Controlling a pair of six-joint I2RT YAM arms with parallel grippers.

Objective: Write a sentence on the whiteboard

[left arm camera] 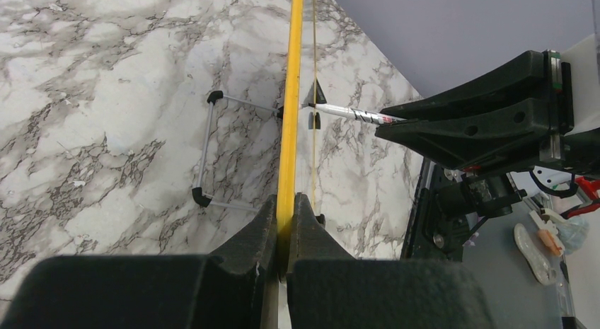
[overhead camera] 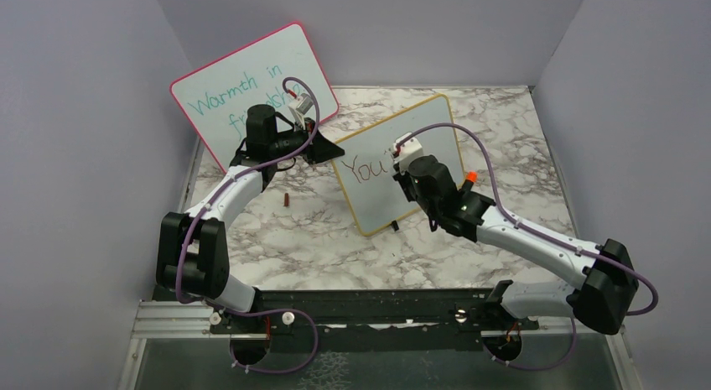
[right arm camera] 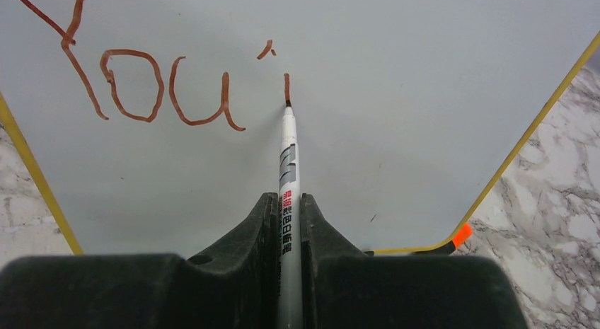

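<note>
spreading under everything is a marble table (overhead camera: 319, 239) with grey walls around it. a pink board (overhead camera: 243, 80) with teal writing is leaning at the back left. the whiteboard (overhead camera: 432, 130) is standing tilted near the middle of the table, in front and to the right of the pink board, with a wire stand (left arm camera: 205, 152) sitting behind its yellow frame. the left gripper (left arm camera: 285, 205) is reaching in from the left and pinching the whiteboard's frame edge, fingers narrow and pressing on both sides of it. the right gripper (right arm camera: 286, 201) is facing the board's front, fingers squeezing a white marker (right arm camera: 288, 159) that is pointing straight ahead. the marker tip is touching the white surface at the bottom of a short upright stroke. the sentence (right arm camera: 134, 88) is sitting on the board's left part in red-brown, reading "you'" plus that one stroke. a small dark thing (overhead camera: 288, 200) is lying on the table left of the whiteboard. a small orange piece (right arm camera: 461, 234) is showing at the board's lower right corner.
</note>
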